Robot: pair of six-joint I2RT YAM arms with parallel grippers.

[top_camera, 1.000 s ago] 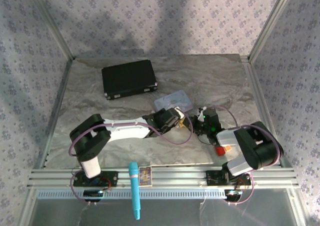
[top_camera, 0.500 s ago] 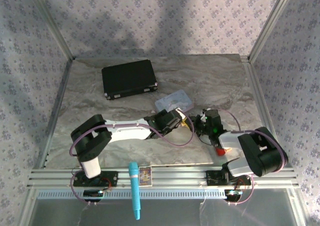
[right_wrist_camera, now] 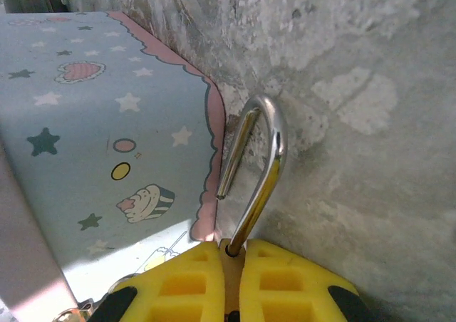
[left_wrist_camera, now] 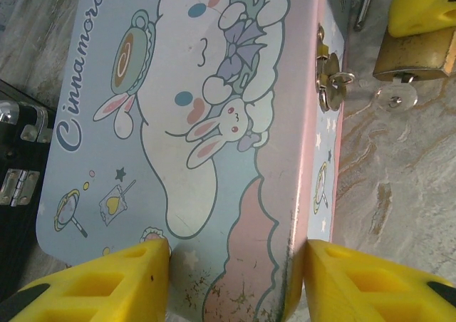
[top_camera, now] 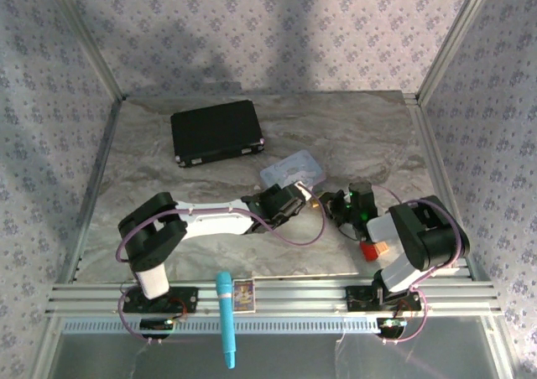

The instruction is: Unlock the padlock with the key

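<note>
The pale blue tin (left_wrist_camera: 192, 122) lies flat, and my left gripper (left_wrist_camera: 235, 279) is shut on its near end, one yellow finger (left_wrist_camera: 107, 286) against each side. Just off the tin's latch (left_wrist_camera: 331, 83), my right gripper (right_wrist_camera: 234, 279) is shut on the brass padlock (right_wrist_camera: 232, 261). The padlock's body (left_wrist_camera: 417, 51) also shows in the left wrist view. Its silvery shackle (right_wrist_camera: 265, 151) sticks out with one leg free of the body. A small pale silvery key (left_wrist_camera: 396, 98) seems to hang from the padlock's underside. From above, both grippers (top_camera: 295, 193) (top_camera: 332, 205) meet beside the tin (top_camera: 291, 169).
A black case (top_camera: 216, 132) lies at the back left. A red-and-orange block (top_camera: 372, 249) sits by the right arm's base. A teal tool (top_camera: 225, 316) and a small card (top_camera: 242, 293) rest on the front rail. Patterned walls close in the table.
My right arm has folded in and its gripper has drawn slightly right, away from the tin, with the padlock in it. The left arm has hardly moved.
</note>
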